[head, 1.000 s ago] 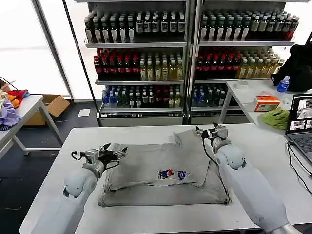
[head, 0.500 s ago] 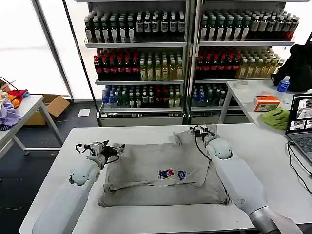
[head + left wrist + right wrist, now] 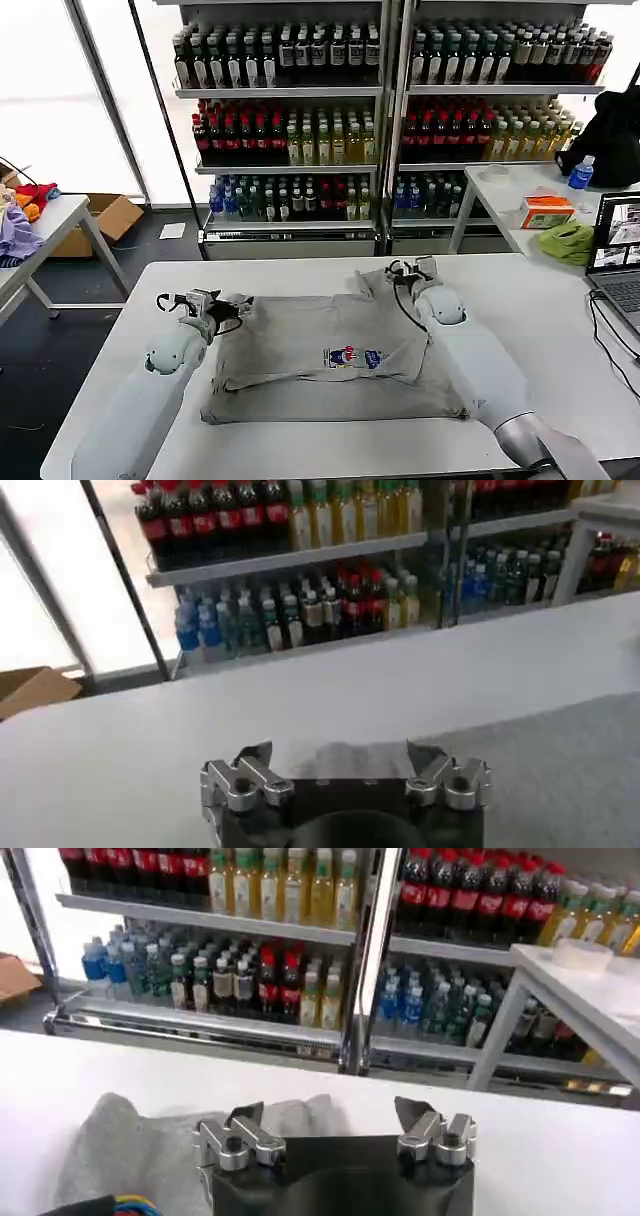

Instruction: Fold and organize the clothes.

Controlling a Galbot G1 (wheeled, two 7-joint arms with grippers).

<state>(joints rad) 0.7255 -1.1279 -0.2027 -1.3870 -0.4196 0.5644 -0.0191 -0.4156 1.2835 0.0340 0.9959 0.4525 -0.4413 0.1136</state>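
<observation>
From the head camera, a light grey shirt (image 3: 325,355) is lying partly folded on the white table (image 3: 560,330), its small multicoloured chest print (image 3: 352,356) facing up near the middle and one sleeve sticking out toward the far edge. The left gripper (image 3: 228,306) is hovering at the shirt's left far corner, its fingers looking spread, while the right gripper (image 3: 410,270) is sitting at the far right of the shirt beside the sleeve; from here I cannot tell how its jaws are standing. Shelves of bottles (image 3: 300,120) are filling the background, and a lime-green cloth (image 3: 566,241) is lying on a side table. In the left wrist camera, the left gripper (image 3: 345,765) is holding its jaws wide apart with the shirt's grey corner between them, not yet gripped, the rest of the shirt (image 3: 570,760) lying just beside it. In the right wrist camera, the right gripper (image 3: 335,1128) is likewise standing wide and empty, with the bunched grey sleeve (image 3: 130,1138) lying beneath and beside one finger.
</observation>
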